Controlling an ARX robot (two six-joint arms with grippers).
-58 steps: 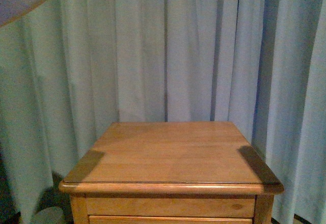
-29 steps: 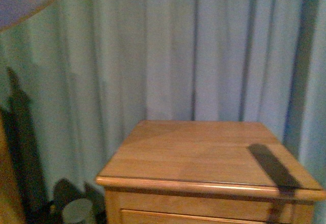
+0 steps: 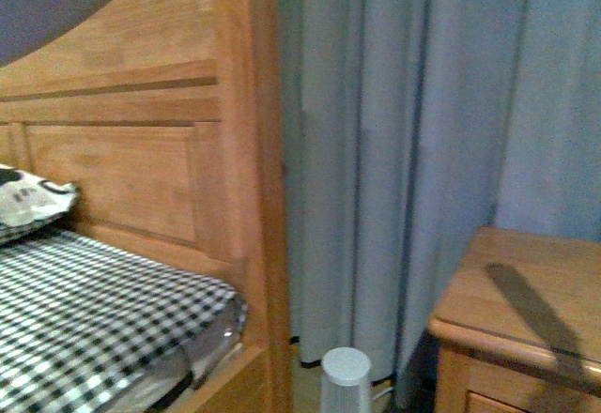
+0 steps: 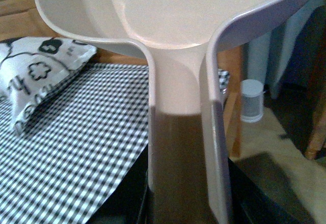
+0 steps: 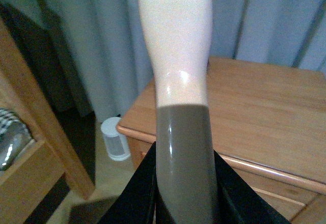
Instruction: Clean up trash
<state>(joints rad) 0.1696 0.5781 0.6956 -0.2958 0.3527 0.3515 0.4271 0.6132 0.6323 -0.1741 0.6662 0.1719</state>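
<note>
Trash: we cannot tell where it lies. Our left gripper pinches the dustpan by its stem, and our right gripper pinches a cream-and-grey handle. On the left is a bed with a checked sheet, a pillow and a wooden headboard. Blue curtains hang behind. A white canister stands on the floor between the bed and the nightstand. Earlier the nightstand sat centred; now it is at the right edge.

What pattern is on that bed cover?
The bed cover has a fine black-and-white check, clearest in the left wrist view.
</note>
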